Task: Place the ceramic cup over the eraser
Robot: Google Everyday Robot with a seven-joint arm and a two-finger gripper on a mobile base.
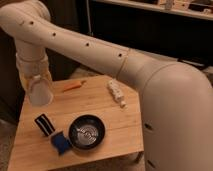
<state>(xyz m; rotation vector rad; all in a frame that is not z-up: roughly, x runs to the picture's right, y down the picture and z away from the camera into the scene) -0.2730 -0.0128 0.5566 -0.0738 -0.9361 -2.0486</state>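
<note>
The ceramic cup (40, 93) is white and tapered. It hangs mouth down in the air over the left side of the wooden table (107, 127). My gripper (36, 78) at the end of the large white arm is shut on the cup's top, with its fingers mostly hidden. The eraser (44, 124), a black block with white stripes, stands on the table's front left, below the cup and slightly nearer the front. The cup and eraser are apart.
A black pan (86, 132) sits at the front middle, with a blue pad (60, 143) at its left, next to the eraser. A white bottle-like object (116, 93) lies at the back right, and an orange stick (74, 86) at the back. The arm's bulk fills the right.
</note>
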